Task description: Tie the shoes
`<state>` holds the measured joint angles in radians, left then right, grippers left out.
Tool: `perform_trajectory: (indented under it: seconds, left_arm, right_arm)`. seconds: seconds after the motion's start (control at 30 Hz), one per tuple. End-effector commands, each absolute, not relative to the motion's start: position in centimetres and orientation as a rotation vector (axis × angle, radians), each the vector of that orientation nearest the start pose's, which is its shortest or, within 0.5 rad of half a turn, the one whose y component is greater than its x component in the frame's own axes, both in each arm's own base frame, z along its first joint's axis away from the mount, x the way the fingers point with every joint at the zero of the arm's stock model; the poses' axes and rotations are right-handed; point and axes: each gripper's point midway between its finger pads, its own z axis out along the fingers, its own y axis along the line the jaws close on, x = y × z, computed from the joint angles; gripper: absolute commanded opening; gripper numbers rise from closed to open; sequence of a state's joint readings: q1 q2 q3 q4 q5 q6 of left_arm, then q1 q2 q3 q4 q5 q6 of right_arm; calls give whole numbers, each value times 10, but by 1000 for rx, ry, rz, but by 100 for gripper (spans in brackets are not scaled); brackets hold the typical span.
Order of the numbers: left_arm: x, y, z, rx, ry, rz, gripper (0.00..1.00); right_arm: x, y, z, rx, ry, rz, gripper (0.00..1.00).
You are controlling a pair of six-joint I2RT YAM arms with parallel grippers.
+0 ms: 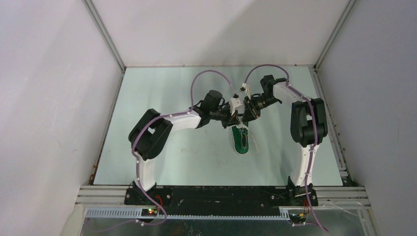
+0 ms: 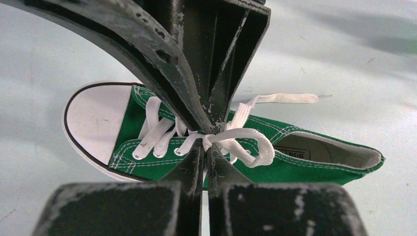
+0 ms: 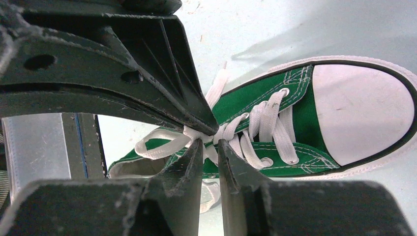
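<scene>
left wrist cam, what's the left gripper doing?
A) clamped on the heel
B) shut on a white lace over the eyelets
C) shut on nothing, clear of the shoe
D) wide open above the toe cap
B: in the left wrist view the left gripper has its fingers pressed together on a white lace over the eyelet rows of the green sneaker.

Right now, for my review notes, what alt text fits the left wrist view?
The left gripper, shut, pinches the white lace of a green sneaker, while the right gripper reaches in from the top of the frame to the same spot. The sneaker lies on a pale table, white toe cap at left.
</scene>
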<state>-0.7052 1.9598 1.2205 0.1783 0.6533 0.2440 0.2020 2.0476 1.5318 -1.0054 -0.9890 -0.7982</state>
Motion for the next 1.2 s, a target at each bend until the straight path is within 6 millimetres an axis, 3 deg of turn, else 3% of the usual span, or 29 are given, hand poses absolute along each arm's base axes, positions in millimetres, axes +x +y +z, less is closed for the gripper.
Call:
perform_trajectory:
  seconds: [0.0, 0.37, 0.83, 1.17]
  left_arm:
    - [329, -409, 136, 1267, 1548, -924, 0]
    - [322, -407, 136, 1289, 1527, -945, 0]
    - [318, -412, 136, 1230, 1541, -1017, 2]
    - [314, -411, 129, 1230, 1548, -1043, 11]
  right_arm:
    - [326, 206, 88, -1272, 2146, 1302, 21]
    - [334, 206, 85, -1272, 2144, 1284, 22]
    - [315, 211, 90, -1337, 2114, 1346, 28]
    - [316, 211, 89, -1330, 2124, 1363, 29]
